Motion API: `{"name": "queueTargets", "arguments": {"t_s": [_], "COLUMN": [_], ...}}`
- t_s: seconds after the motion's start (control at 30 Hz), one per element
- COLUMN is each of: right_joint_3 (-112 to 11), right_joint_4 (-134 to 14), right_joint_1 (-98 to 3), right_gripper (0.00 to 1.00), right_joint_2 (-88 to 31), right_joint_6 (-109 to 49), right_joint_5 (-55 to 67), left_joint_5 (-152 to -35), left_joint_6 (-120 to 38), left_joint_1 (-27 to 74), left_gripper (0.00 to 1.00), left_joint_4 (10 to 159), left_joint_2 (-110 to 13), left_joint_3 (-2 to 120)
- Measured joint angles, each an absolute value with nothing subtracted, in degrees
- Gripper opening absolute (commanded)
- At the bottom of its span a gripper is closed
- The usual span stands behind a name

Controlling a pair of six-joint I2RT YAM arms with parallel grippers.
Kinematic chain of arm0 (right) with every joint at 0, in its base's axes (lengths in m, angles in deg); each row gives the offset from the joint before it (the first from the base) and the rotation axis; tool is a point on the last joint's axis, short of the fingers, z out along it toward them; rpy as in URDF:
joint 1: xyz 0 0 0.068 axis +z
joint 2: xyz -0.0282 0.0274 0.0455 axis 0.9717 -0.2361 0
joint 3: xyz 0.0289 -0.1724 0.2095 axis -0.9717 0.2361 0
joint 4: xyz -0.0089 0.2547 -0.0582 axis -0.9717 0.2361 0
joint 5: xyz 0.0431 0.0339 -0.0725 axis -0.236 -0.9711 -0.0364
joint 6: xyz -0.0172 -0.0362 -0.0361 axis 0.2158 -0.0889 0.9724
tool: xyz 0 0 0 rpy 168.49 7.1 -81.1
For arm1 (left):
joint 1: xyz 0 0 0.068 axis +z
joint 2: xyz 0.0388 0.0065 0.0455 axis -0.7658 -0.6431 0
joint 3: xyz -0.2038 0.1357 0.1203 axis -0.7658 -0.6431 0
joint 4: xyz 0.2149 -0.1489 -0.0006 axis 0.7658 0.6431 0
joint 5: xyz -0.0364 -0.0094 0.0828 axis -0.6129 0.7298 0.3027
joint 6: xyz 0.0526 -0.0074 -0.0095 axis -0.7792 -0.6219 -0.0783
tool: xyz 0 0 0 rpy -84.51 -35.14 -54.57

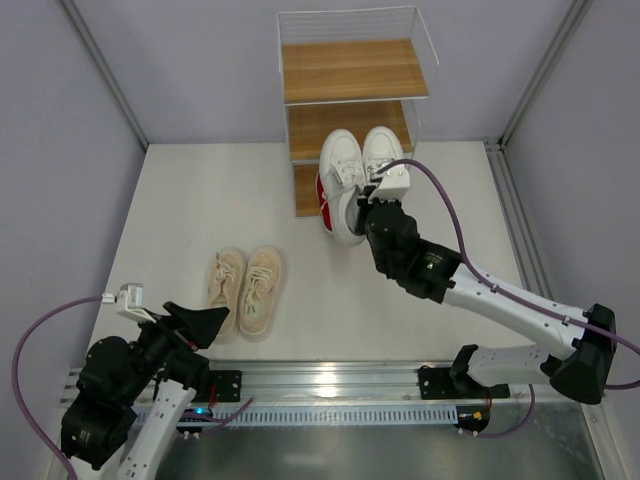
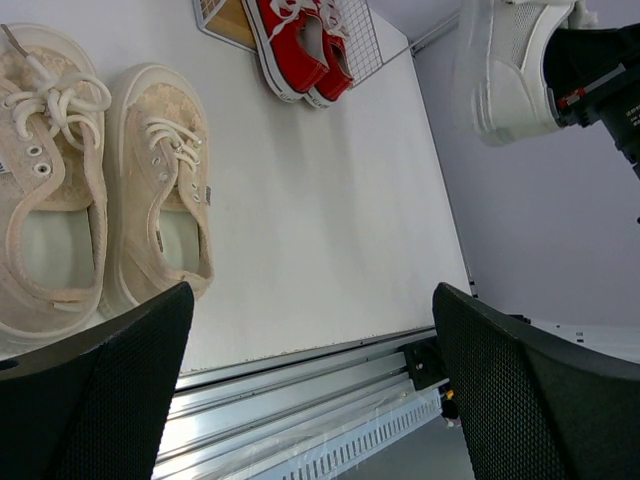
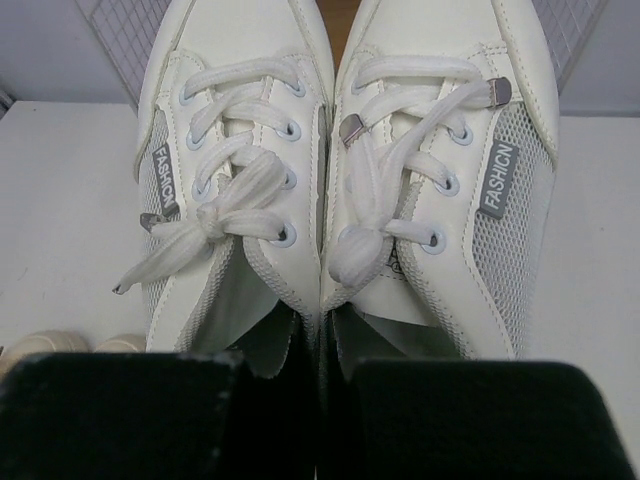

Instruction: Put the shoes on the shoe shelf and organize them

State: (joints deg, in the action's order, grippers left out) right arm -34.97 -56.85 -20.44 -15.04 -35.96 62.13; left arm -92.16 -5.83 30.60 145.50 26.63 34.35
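My right gripper (image 1: 377,193) is shut on the all-white pair (image 1: 355,160), pinching the two inner collars together, and holds it in the air before the shoe shelf (image 1: 350,70), toes toward the shelf. In the right wrist view the white pair (image 3: 340,170) fills the frame above my gripper (image 3: 335,400). The red pair (image 2: 305,45) lies on the bottom tier, mostly hidden under the white pair in the top view (image 1: 322,196). The beige pair (image 1: 245,290) lies side by side on the table. My left gripper (image 1: 200,325) is open and empty, just near-left of it.
The shelf's top and middle boards (image 1: 345,125) hold nothing. Grey walls close in both sides and the back. A metal rail (image 1: 330,385) runs along the table's near edge. The right arm (image 1: 500,295) stretches diagonally across the right half of the table.
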Motion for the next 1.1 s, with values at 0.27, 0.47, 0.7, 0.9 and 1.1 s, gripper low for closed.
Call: {"name": "queueTargets", "arguments": {"t_s": [0.27,0.47,0.7,0.9,1.1], "right_joint_3": [-45.83,-52.91,-59.45,-64.34,-67.97], "right_joint_4": [-56.42,-55.1,-54.19,-52.02,-51.48], "right_joint_1": [-27.33,-31.66,-34.87,-37.18,-39.37], "right_gripper": [0.04,0.04,0.04,0.04,0.04], "right_joint_2": [-24.13,-31.06,-37.2,-40.57,-43.41], "right_joint_6": [-33.9,-33.68,-33.42,-33.25,-33.12], "right_joint_5": [53.28,49.63,46.44,44.41,42.51], "left_joint_5": [-92.01,-91.35,-90.92,-90.72,-90.26], "left_joint_6": [-5.88,-6.69,-6.99,-7.21,-7.49], "left_joint_1": [30.6,30.6,30.6,30.6,30.6], "left_gripper": [1.0,1.0,1.0,1.0,1.0], "left_joint_4": [145.59,146.18,147.51,148.06,149.26], "left_joint_2": [26.63,26.63,26.63,26.63,26.63], "left_joint_3": [34.96,37.04,38.79,40.21,41.11]}}
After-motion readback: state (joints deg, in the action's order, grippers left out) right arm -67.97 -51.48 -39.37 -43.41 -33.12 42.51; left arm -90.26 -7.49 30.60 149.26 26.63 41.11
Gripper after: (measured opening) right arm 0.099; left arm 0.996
